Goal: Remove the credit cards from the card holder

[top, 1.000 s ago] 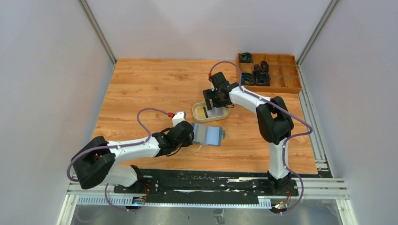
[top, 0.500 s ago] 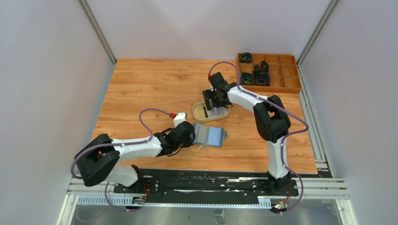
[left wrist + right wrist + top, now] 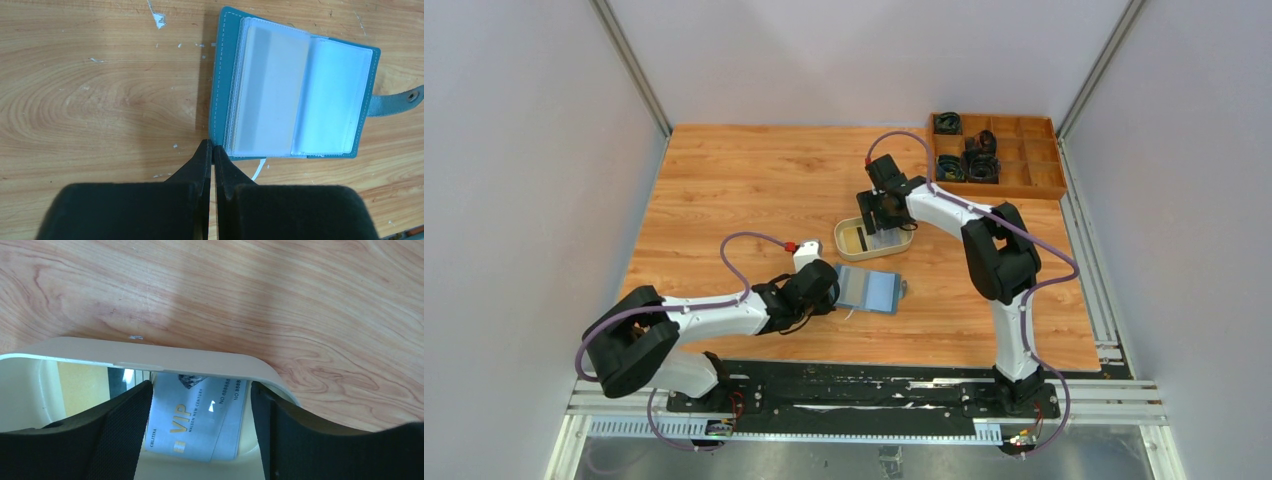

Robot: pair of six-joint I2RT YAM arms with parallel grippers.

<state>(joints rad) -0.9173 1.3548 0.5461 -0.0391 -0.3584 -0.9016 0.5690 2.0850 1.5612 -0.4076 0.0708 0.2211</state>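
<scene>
The teal card holder (image 3: 869,290) lies open on the table; in the left wrist view its cover (image 3: 219,75) frames clear sleeves, with a whitish card (image 3: 270,95) in the left sleeve. My left gripper (image 3: 827,285) is shut, its tips (image 3: 212,148) at the holder's near left corner; I cannot tell if they pinch the cover. My right gripper (image 3: 882,213) hangs open over the beige tray (image 3: 842,240). Its fingers (image 3: 200,390) straddle two stacked silver-blue VIP cards (image 3: 197,427) lying in the tray (image 3: 150,356). A yellow card with a dark stripe (image 3: 82,385) lies beside them.
A wooden compartment box (image 3: 1024,185) with dark items stands at the back right corner. The holder's closing tab (image 3: 395,102) sticks out to its right. Grey walls close in the table on the left, right and far sides.
My right gripper has shifted slightly over the tray. My left arm has shifted slightly. The card holder has stayed in place.
</scene>
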